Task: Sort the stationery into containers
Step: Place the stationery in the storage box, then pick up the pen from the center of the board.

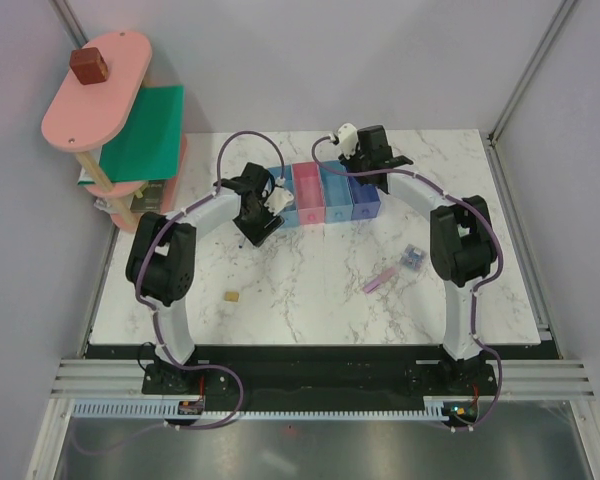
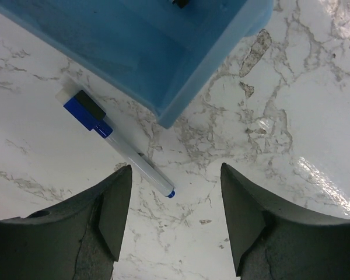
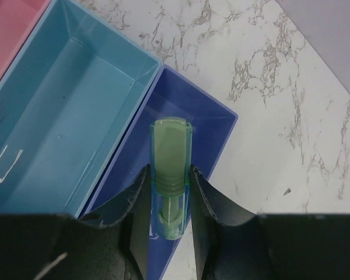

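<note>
- The white marble table (image 1: 310, 310) fills the middle of the overhead view. Three items lie loose on it at lower centre and right, well apart from the bins, so I judge the sorting to be less than half done.
- The row of four joined plastic bins, blue, pink, light blue and purple-blue (image 1: 325, 212), sits at upper centre. Both arms cover parts of it from above.
- The left gripper (image 2: 175, 175) has its jaws wide and holds nothing. It hangs at the corner of the blue bin (image 2: 163, 64).
- The right gripper (image 3: 170, 175) has its jaws narrow, clamped on the mint-green translucent piece (image 3: 170, 146) above the purple-blue bin (image 3: 213, 125). The piece is not yet dropped.
- A thin white marker with a blue cap (image 2: 125, 154) lies on the marble just beside the blue bin, outside it.
- The pink-lilac bar (image 1: 382, 279), the small purple-blue bundle (image 1: 413, 257) and the tiny tan block (image 1: 232, 296) are unsorted.
- A dark scrap (image 2: 179, 3) inside the blue bin is cut off at the top edge, and I cannot tell what it is.
</note>
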Controlling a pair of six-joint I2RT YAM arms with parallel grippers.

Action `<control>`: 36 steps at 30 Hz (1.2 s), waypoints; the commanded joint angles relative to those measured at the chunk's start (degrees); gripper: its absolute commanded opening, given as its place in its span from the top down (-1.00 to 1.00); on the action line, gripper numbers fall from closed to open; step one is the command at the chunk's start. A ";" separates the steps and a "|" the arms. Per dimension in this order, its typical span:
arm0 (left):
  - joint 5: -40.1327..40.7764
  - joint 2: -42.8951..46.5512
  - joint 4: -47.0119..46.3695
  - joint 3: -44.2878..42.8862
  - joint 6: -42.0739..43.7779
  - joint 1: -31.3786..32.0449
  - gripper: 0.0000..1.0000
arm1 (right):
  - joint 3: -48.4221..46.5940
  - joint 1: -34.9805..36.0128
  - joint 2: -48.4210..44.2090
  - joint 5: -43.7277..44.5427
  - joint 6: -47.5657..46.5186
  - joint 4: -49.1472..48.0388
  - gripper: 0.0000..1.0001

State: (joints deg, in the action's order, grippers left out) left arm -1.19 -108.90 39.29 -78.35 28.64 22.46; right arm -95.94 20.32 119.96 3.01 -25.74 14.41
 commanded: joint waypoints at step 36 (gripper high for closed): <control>-0.39 -5.27 -9.58 6.62 -2.10 -4.09 0.39 | 1.19 -0.19 -12.90 -2.57 0.34 0.35 -0.55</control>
State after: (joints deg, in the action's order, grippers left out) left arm -0.64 -111.39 30.26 -74.96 28.34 19.22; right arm -94.45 20.03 113.45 1.28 -26.02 14.87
